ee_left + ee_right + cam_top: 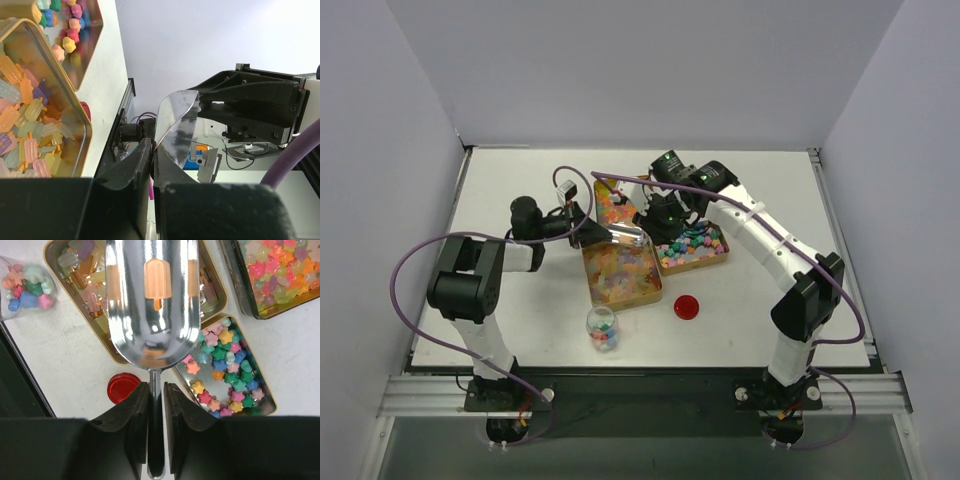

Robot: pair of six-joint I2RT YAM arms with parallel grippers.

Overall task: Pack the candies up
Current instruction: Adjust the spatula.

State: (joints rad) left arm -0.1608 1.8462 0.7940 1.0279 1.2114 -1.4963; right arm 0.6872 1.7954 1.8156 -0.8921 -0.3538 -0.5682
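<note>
A shiny metal scoop (624,236) hangs over the tins, gripped from both ends. My left gripper (151,147) is shut on the thin front lip of the scoop (177,127). My right gripper (156,387) is closed around the scoop's handle (156,425). One orange popsicle candy (157,280) lies in the bowl. Pastel popsicle candies (620,272) fill the near gold tin, and star candies (225,365) fill the tin to its right. A small clear jar (602,328) standing near the front holds a few candies.
A third tin (612,200) of pale star candies (280,275) stands behind the other two. A flat red lid (688,306) lies on the white table in front of the tins. The right arm (250,110) is close in front of my left gripper.
</note>
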